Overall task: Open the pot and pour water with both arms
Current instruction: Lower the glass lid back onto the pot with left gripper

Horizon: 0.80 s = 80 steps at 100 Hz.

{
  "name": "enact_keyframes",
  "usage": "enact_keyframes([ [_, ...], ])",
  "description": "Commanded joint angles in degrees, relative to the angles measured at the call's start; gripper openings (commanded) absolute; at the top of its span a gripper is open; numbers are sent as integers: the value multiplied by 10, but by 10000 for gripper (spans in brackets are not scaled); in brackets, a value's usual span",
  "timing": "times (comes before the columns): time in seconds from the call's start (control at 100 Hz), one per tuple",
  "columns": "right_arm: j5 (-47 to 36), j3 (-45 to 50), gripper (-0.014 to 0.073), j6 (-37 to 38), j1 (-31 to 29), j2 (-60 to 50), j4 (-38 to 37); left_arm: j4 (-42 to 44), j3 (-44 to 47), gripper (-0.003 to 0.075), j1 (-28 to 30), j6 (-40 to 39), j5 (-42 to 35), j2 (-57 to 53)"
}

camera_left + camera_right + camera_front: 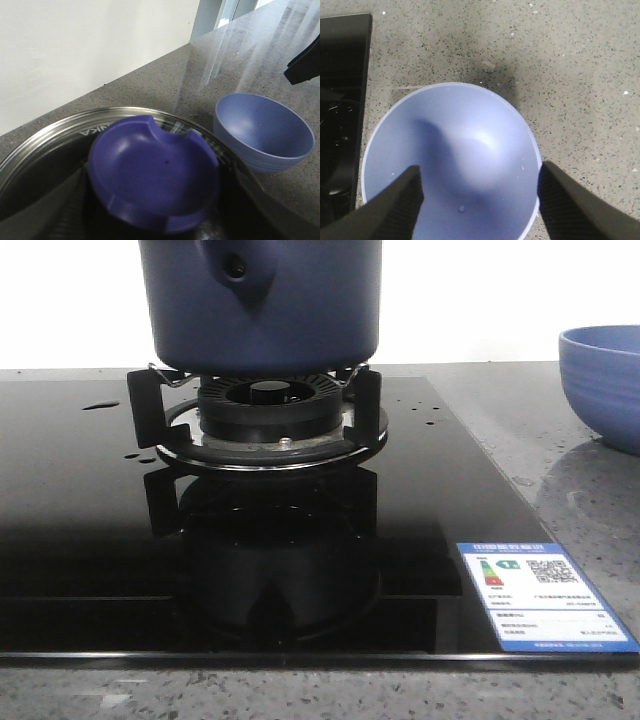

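Two fingers of right gripper [477, 200] spread wide, empty, directly above light blue bowl [451, 162] on counter [570, 75]. Pot [260, 300] sits on burner [255, 415], apart. Left gripper's state unreadable.

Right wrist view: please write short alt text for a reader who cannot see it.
A light blue bowl sits on a speckled grey counter, directly below the right pincer, whose dark fingers spread open over its rim. A black stovetop borders one side.
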Motion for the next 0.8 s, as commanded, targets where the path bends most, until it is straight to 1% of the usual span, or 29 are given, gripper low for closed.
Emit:
enact_keyframes([
  [0.0,-20,-19,444,-4,-3,-21,15,-33,-21,526,-4,1,8,-20],
  [0.05,-20,-19,444,-4,-3,-21,15,-34,-21,549,-3,1,8,-21],
  [0.17,-20,-19,444,-4,-3,-21,15,-36,-21,551,-1,1,8,-33],
  [0.29,-18,-19,444,-4,-3,-21,15,-36,-21,550,13,1,8,-59],
  [0.48,-18,-19,444,-7,-3,-22,27,-36,-21,547,68,1,8,-119],
  [0.59,-25,-19,439,-17,-3,-28,64,-34,-21,545,101,-3,10,-149],
  [0.65,-35,-19,385,-30,-3,-32,93,-34,-21,517,119,-23,8,-165],
  [0.69,-43,-19,318,-46,-2,-40,122,-34,-21,467,130,-43,9,-174],
  [0.7,-45,-19,290,-51,-2,-41,126,-32,-21,456,132,-45,9,-175],
  [0.71,-46,-19,290,-54,-2,-41,130,-32,-21,434,134,-50,9,-176],
  [0.76,-63,-14,158,-76,-2,-52,165,-30,-21,335,148,-62,9,-186],
  [0.77,-65,-13,121,-82,-2,-55,169,-28,-21,318,149,-64,9,-188],
  [0.78,-69,-12,102,-85,-2,-55,178,-27,-21,283,151,-68,9,-189],
  [0.79,-72,-10,83,-91,-2,-58,182,-26,-21,265,154,-69,9,-191],
])
